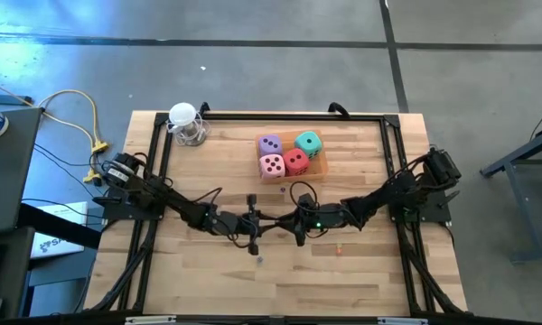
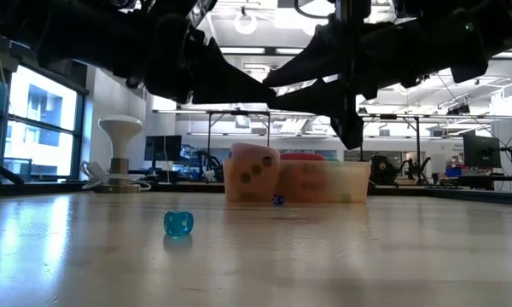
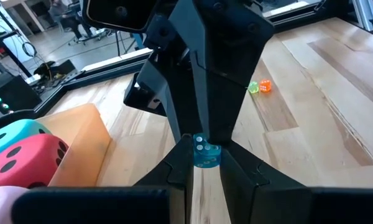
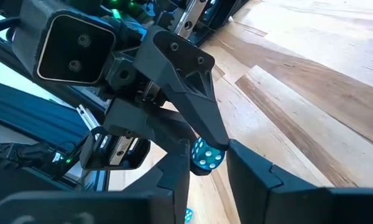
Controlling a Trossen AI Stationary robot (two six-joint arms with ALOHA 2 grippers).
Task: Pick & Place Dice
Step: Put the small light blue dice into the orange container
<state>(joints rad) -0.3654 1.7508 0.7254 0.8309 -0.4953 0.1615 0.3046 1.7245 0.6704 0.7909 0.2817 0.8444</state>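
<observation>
Four soft dice sit in the orange tray (image 1: 322, 163) at the table's far middle: purple (image 1: 269, 144), teal (image 1: 308, 142), red (image 1: 295, 162), pink (image 1: 272, 166). Nearer than the tray, above the table's middle, my left gripper (image 3: 205, 169) and right gripper (image 4: 206, 167) meet tip to tip. The left one is shut on one small clear blue die (image 3: 205, 152), which also shows in the right wrist view (image 4: 206, 155). No gripper touches the soft dice. My left gripper pinches the small blue die's two opposite sides (image 3: 198, 155) between its fingertips, coming nearly level from the table's left. The die is lifted clear of the table. My right gripper is closing on the same die's sides (image 4: 219, 157) at its fingertips, coming nearly level from the table's right, rolled relative to the left gripper's fingers.
More small dice lie on the table: a blue one (image 2: 178, 223) toward the near edge, a dark blue one (image 2: 277, 200) in front of the tray, a green (image 3: 253, 88) and an orange one (image 3: 265, 86) toward the right. A white lamp-like stand (image 1: 186, 122) stands far left.
</observation>
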